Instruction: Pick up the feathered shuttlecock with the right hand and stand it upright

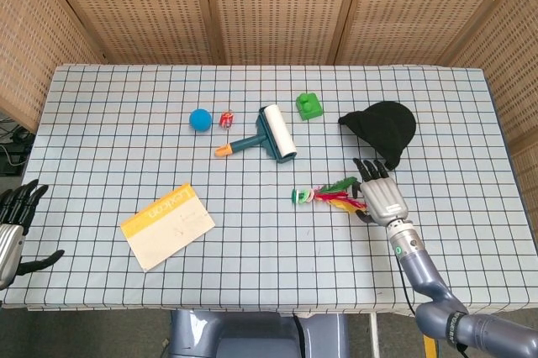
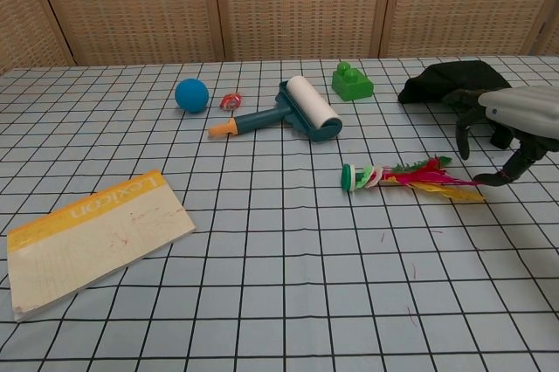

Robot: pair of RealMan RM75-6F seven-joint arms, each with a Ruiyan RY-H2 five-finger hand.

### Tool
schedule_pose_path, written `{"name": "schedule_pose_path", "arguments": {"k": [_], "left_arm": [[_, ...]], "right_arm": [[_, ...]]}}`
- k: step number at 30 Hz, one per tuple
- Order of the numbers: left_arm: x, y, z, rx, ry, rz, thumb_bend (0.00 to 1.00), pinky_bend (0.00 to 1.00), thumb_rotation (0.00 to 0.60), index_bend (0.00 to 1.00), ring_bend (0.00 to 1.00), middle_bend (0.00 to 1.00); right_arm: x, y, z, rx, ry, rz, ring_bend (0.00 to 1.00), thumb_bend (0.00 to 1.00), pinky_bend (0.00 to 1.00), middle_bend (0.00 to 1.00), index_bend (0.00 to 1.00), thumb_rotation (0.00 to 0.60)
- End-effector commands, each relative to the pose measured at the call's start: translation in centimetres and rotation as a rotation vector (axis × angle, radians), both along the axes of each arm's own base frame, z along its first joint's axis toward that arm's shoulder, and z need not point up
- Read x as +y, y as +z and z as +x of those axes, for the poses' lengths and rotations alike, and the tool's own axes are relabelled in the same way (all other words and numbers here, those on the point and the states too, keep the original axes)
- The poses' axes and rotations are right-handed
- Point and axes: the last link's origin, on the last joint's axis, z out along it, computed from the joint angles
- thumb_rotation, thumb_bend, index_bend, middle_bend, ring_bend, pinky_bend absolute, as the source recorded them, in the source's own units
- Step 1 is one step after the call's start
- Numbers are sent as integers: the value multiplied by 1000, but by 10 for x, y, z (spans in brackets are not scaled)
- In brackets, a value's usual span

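step: reach, no grasp yet | right hand [image 2: 507, 132] empty, fingers spread, at feather tips | feathered shuttlecock [image 1: 326, 196] lying flat, centre-right on table [image 1: 126, 156] | left hand [image 1: 15, 228] spread, idle, near-left edge | next: likely close on shuttlecock, lift, tip upright

Open right hand [image 2: 511, 132] above shuttlecock [image 2: 403, 175]

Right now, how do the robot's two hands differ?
The right hand hovers over the table, at the feather end of the shuttlecock, while the left hand hangs off the table's near-left edge, far from every object. Both have spread fingers and hold nothing.
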Motion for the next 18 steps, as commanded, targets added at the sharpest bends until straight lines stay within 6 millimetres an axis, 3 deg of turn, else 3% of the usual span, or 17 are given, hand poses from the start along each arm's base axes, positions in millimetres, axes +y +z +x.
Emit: {"name": "schedule_pose_path", "arguments": {"k": [1,18], "left_arm": [[0,-1,0,1,0,-1,0,0,600,0,0,0],[-1,-3,1,0,3,-3,0,0,600,0,0,0]], "right_arm": [[-2,-9,-5,2,-20,8,0,461,0,0,528,600],[-7,-23,-19,45,-27,7,0,513,0,0,549,600]]}}
